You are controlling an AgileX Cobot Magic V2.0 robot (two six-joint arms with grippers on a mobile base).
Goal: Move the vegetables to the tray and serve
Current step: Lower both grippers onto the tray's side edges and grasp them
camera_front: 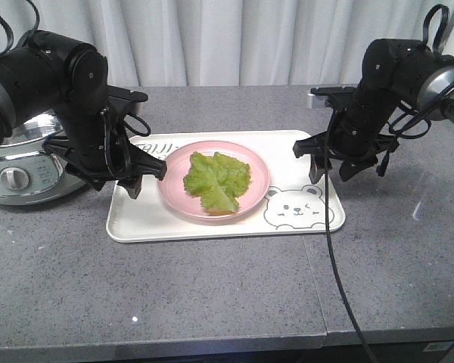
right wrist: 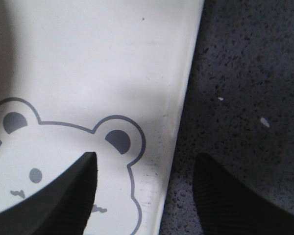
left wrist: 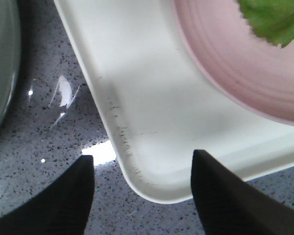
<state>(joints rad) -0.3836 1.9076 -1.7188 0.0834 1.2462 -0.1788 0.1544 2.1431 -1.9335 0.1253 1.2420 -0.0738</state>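
Nearest, grey counter [camera_front: 212, 302] runs before the tray [camera_front: 212, 227], whose near right corner shows a winking bear face [camera_front: 293, 206]. On the tray's middle sits a pink plate [camera_front: 259, 175] holding the lettuce leaf [camera_front: 216, 180]. The left gripper [left wrist: 142, 196] stands wide apart astride a rounded corner on the tray's left side. The right gripper [right wrist: 144, 196] gapes likewise across the tray's right edge, empty. Left of the tray stands a rice cooker [camera_front: 15, 178]

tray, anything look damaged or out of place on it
Only wear: dark scuff marks along the tray rim near its corner, left wrist view. The lettuce leaf lies neatly on the pink plate; nothing spilled.
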